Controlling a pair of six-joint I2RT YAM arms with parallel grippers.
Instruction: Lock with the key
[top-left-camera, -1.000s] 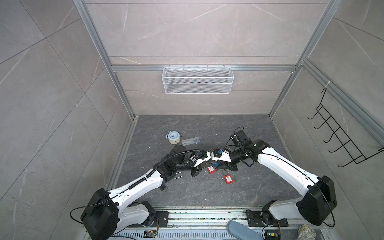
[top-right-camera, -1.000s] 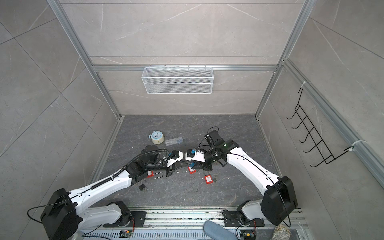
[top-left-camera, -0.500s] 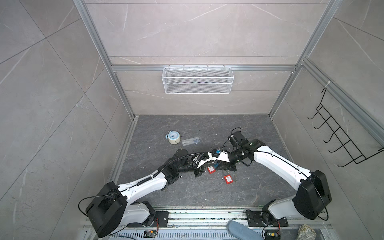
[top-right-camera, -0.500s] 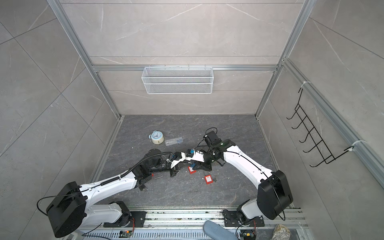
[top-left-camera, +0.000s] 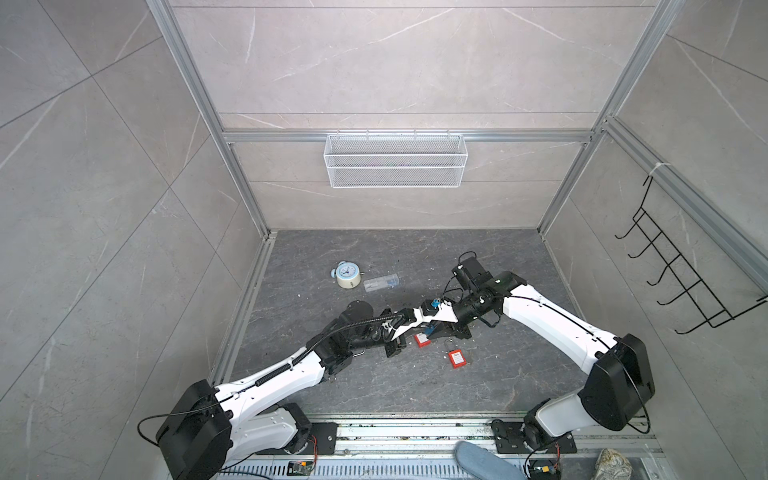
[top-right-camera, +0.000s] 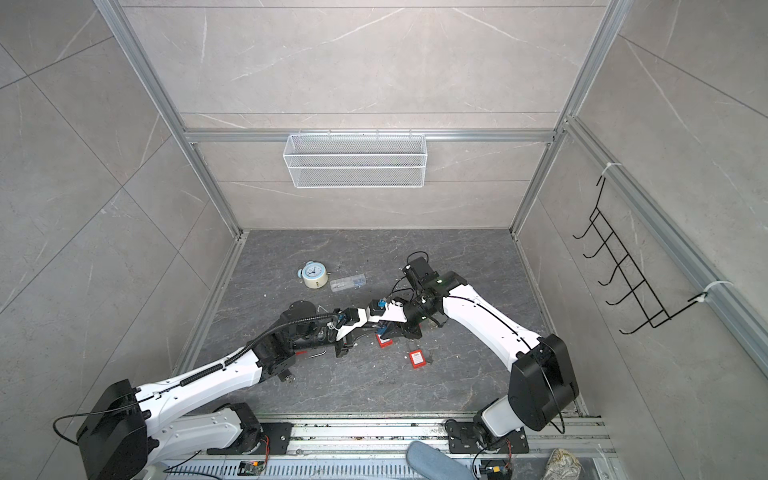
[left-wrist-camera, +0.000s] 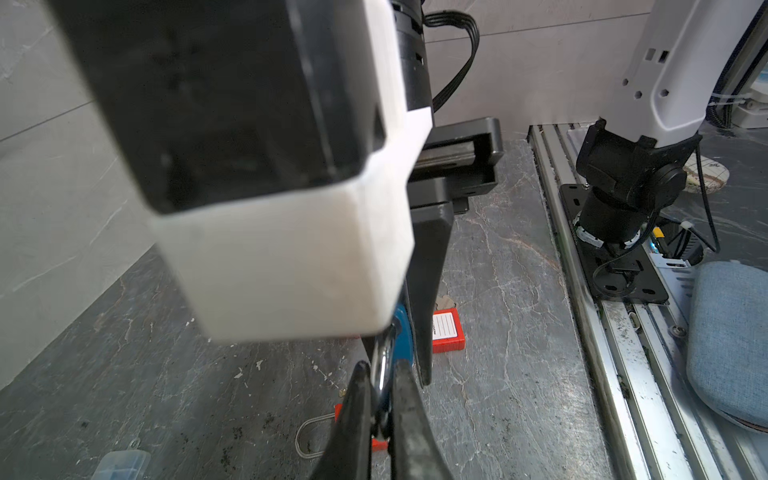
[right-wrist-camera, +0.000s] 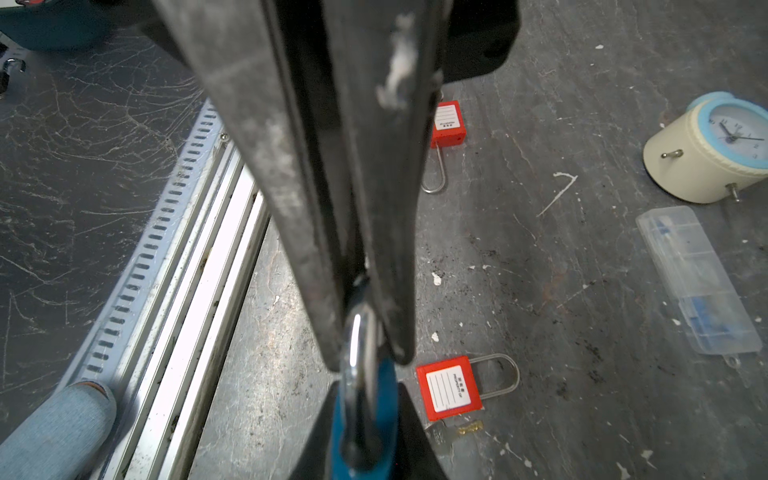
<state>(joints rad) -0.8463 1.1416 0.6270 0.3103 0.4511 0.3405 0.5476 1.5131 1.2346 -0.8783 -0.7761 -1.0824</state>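
Blue padlock (left-wrist-camera: 402, 338) is held over the grey floor (left-wrist-camera: 519, 332) in the left wrist view, its silver shackle (left-wrist-camera: 379, 368) pinched in my left pincer (left-wrist-camera: 382, 415), fingers drawn together on it. In the right wrist view my right pincer (right-wrist-camera: 361, 328) is clamped on the blue body from the opposite side, the shackle just past its tips. Beside it, a red padlock (right-wrist-camera: 449, 392) carries a white label reading "PROPERTY OF". A second red padlock (right-wrist-camera: 446, 124) has a similar label, too small to read. An alarm clock (right-wrist-camera: 706, 153) and clear box (right-wrist-camera: 698, 282) lie close together. In both top views my pincers meet tip to tip mid-floor, the padlock between them, as they did a second ago; both red padlocks have not shifted.
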